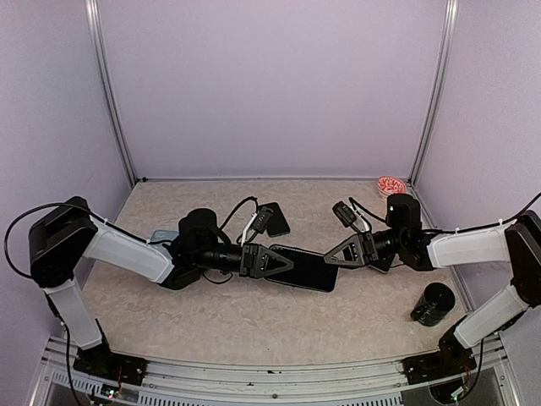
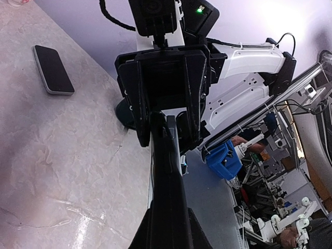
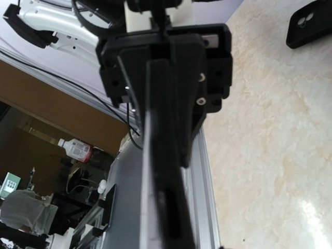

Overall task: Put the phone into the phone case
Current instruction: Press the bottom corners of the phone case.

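Phone (image 1: 308, 269) sits at centre, between 2 arms.
Left pincer (image 1: 286, 260) pinches phone's left end.
Right pincer (image 1: 331, 256) is spread astride phone's right end, not clamped.
Phone case (image 1: 275, 218) lies on surface (image 1: 254, 321), just beyond on far side.
Risk: if your right jaws shut off-centre, phone twists and slips from left grip.

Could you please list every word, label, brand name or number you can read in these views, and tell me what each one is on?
No text is legible in any view.
Bottle in the background: label too blurred to read.
Red-and-white round object: too small to tell whether it bears lettering.
Phone: dark, no markings visible.
Phone case: plain black, no markings visible.
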You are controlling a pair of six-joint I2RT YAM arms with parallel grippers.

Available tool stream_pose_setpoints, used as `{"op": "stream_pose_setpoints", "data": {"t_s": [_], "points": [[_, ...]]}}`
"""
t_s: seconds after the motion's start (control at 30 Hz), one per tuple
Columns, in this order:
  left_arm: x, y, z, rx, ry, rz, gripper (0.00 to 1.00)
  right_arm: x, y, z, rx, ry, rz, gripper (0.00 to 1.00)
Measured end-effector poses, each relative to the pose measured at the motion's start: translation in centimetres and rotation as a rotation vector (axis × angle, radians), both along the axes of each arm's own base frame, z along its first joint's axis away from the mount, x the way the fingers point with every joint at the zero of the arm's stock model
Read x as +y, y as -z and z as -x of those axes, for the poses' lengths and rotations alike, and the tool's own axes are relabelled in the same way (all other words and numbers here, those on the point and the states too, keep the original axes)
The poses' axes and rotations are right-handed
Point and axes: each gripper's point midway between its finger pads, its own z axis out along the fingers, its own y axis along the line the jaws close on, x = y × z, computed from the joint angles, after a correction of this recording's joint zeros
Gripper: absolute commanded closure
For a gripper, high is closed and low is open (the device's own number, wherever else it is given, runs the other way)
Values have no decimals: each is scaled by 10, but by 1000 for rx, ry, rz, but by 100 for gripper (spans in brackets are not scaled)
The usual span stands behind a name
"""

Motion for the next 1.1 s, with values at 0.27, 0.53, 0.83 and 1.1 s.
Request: {"op": "stream_pose_setpoints", "data": {"t_s": [0.27,0.53,0.83,1.1], "points": [[0,0,1,-6,7,-4,90,0,-2,1,2,-5,-4,74],[0,0,2,-7,8,-3,89,0,-4,3,2,-13,-9,87],[1,0,0,3,4,-7,76,1,-1,2,-22,-10,-7,100],[1,0,-2,8,-11,-6,65,2,9,1,-21,7,30,100]]}}
